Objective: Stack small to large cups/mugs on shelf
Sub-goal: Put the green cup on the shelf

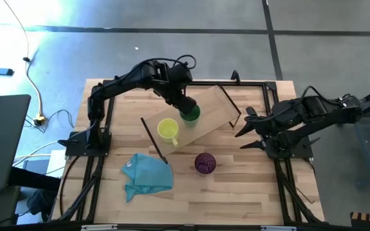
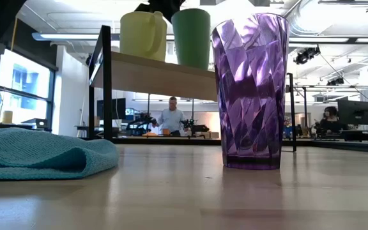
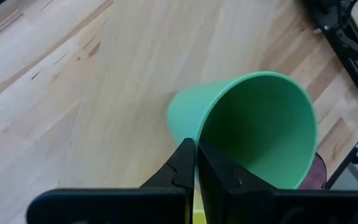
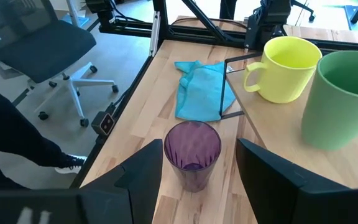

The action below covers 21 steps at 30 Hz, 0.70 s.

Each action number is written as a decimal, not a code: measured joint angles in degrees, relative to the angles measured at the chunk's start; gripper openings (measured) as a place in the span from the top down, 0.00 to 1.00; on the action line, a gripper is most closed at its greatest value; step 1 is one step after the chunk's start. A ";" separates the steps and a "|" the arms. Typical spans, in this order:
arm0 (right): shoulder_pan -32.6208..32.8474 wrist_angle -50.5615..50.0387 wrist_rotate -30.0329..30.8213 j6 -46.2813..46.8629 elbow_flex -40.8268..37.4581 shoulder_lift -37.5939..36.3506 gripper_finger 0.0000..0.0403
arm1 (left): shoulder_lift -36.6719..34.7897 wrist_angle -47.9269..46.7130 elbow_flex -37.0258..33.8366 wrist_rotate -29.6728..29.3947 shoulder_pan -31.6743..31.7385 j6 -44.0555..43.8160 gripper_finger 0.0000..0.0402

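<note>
- From where I stand, no writing, label, brand, number or sign can be read anywhere.
- The yellow mug (image 4: 286, 68), the green cup (image 4: 340, 99) and the purple tumbler (image 2: 249, 89) have plain walls.
- The shelf (image 1: 207, 112) and the teal cloth (image 1: 148, 174) carry no print.
- The screens in the room behind are too far off to read.

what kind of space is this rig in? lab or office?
Likely an open robotics lab or workshop: concrete floor around the table, an office chair, exposed ceiling ducts, and a person at benches behind.
</note>
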 joint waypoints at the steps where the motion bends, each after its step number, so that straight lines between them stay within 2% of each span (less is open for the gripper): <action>1: 0.00 0.00 0.00 0.00 0.00 0.00 0.51 | 0.00 -0.02 0.00 0.02 0.04 0.00 1.00; 21: 0.00 0.00 0.02 0.13 -0.01 0.00 0.51 | 0.44 -2.10 0.00 0.12 0.04 0.18 1.00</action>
